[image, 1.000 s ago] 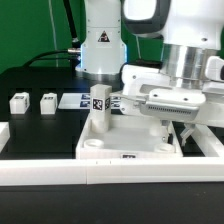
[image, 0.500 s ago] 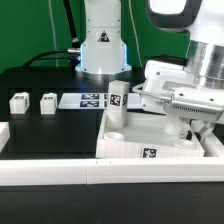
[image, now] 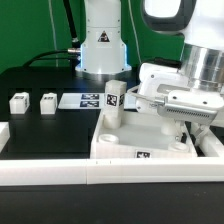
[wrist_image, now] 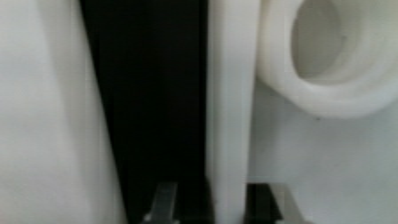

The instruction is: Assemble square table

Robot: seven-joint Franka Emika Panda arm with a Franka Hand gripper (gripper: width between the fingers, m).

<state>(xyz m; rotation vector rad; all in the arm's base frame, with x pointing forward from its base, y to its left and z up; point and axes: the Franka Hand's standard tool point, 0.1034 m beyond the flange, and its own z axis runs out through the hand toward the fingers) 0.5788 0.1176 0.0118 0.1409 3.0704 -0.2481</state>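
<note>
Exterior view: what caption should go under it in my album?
The claw grips the white tabletop, one leg standing on it, two spare legs nearby.

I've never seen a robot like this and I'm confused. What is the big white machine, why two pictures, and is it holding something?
It is a robot arm with a gripper, like two pinching fingers. One picture looks at the scene from outside; the other comes from a camera on the arm's wrist, very close up. On the black table are a white table top with one leg standing in it, two more small legs, and the marker board, a strip of printed tags. The gripper is shut, pinching the table top's rim.
</note>
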